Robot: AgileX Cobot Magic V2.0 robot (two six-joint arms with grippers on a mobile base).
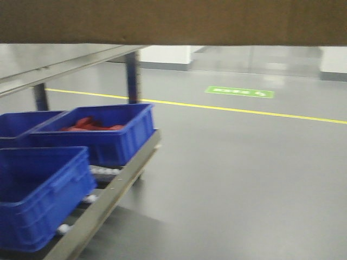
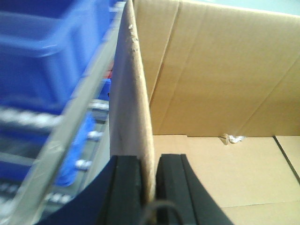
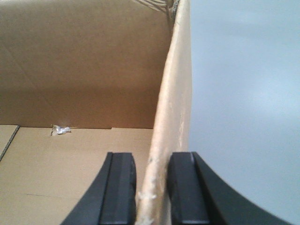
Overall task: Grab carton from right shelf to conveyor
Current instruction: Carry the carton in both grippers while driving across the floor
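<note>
The brown cardboard carton [image 1: 173, 21] fills the top of the front view, hanging above the floor. In the left wrist view my left gripper [image 2: 149, 161] is shut on the carton's left wall [image 2: 133, 93], one black pad on each side, with the open inside of the carton [image 2: 220, 84] to the right. In the right wrist view my right gripper [image 3: 152, 159] is shut on the carton's right wall [image 3: 176, 93], with the inside of the carton [image 3: 79, 70] to the left. The right shelf and the conveyor are out of view.
A sloped grey rack [image 1: 108, 200] at the left holds blue bins [image 1: 38, 195], and one bin [image 1: 103, 141] has red items in it. Grey floor with a yellow line [image 1: 244, 111] and a green marking [image 1: 238, 92] spreads to the right.
</note>
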